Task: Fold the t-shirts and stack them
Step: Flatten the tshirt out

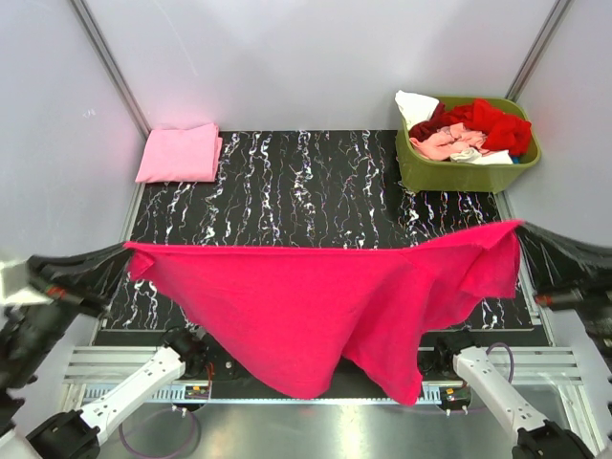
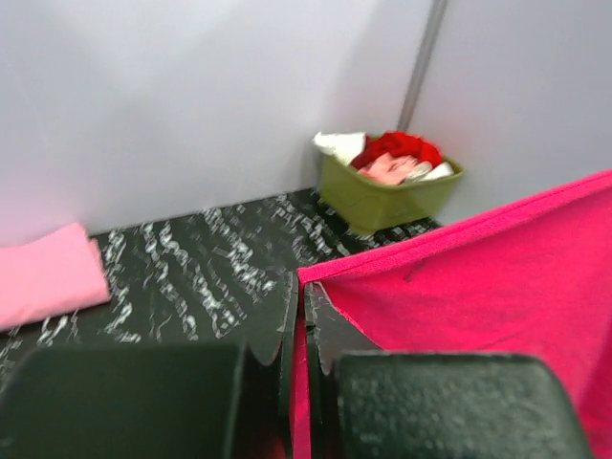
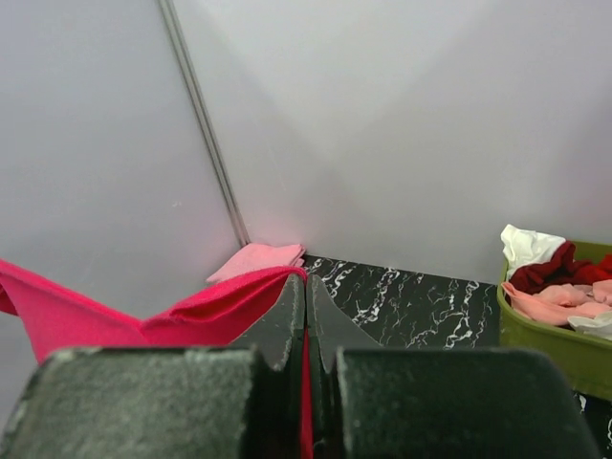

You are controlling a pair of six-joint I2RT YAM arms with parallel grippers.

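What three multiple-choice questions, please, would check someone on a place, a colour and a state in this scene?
1. Where does the folded light pink shirt lie?
A. At the far left corner of the table
B. At the near right corner
C. In the centre

2. What colour is the basket at the far right?
A. Blue
B. Olive green
C. White

3. How is the magenta shirt held?
A. Spread flat on the surface
B. Bunched in one gripper only
C. Hanging in the air between the left gripper and the right gripper, both shut on it

Answers:
1. A, as the overhead view shows it against the far left corner.
2. B, as its walls are olive green in every view.
3. C, as each wrist view shows closed jaws pinching the cloth, and its top edge runs taut from one to the other.
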